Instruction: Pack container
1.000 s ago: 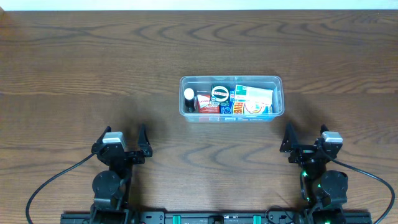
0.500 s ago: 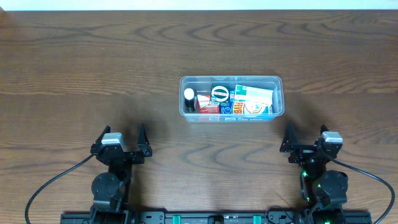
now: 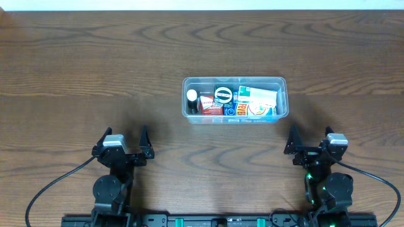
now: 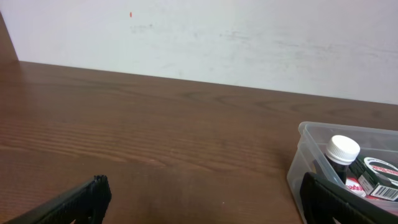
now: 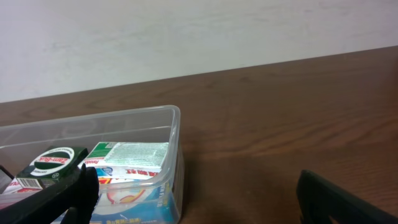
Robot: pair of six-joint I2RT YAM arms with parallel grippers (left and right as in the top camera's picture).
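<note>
Nearest the front edge, the left pincer (image 3: 124, 142) and the right pincer (image 3: 310, 142) are sitting well apart, both spread wide and empty, their fingers black and angular. The bench (image 3: 82, 69) is showing dark brown wood with long wavy grain. Beyond the pincers, near the middle and closer to the right one, the container (image 3: 235, 79) is lying flat. It is clear thin plastic, rectangular, with rounded corners and a raised rim. Small goods are filling it: a white-capped bottle (image 3: 192, 95) at its left end, a dark green box (image 3: 222, 94) with a round label, and a white-and-green pack (image 3: 257, 96) at its right end. What looks like a red carton (image 3: 207, 104) is wedged between them. Farthest back, a pale wall (image 4: 249, 37) is rising behind the bench.
</note>
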